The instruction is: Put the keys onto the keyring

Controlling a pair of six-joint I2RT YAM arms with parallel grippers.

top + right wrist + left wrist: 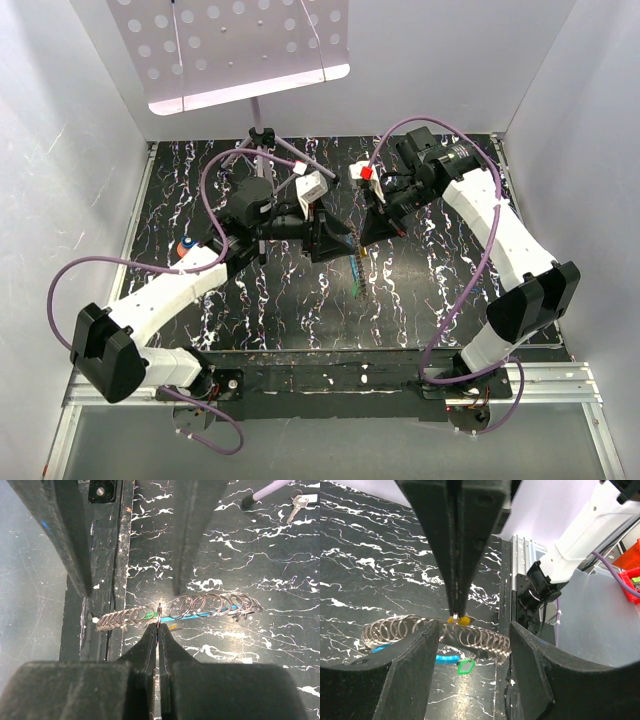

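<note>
My right gripper (159, 626) is shut on a metal ring (460, 621), and a thin metal edge pokes out past its tips. It holds up a long chain of silver keyrings (200, 605) above the black marbled table. In the left wrist view that chain (485, 639) runs across between my left gripper's fingers. My left gripper (475, 630) is open and straddles the right gripper (457, 611) with nothing held. Seen from above, the two grippers, left (338, 243) and right (362, 238), meet at the table's middle. I cannot pick out the blue key for certain.
A blue strip (445, 658) and a green tag (464, 667) lie under the ring chain. A bare silver key (298, 503) lies farther off, by a tripod foot (249, 501). The stand's perforated plate (235, 45) overhangs the back. White walls enclose the table.
</note>
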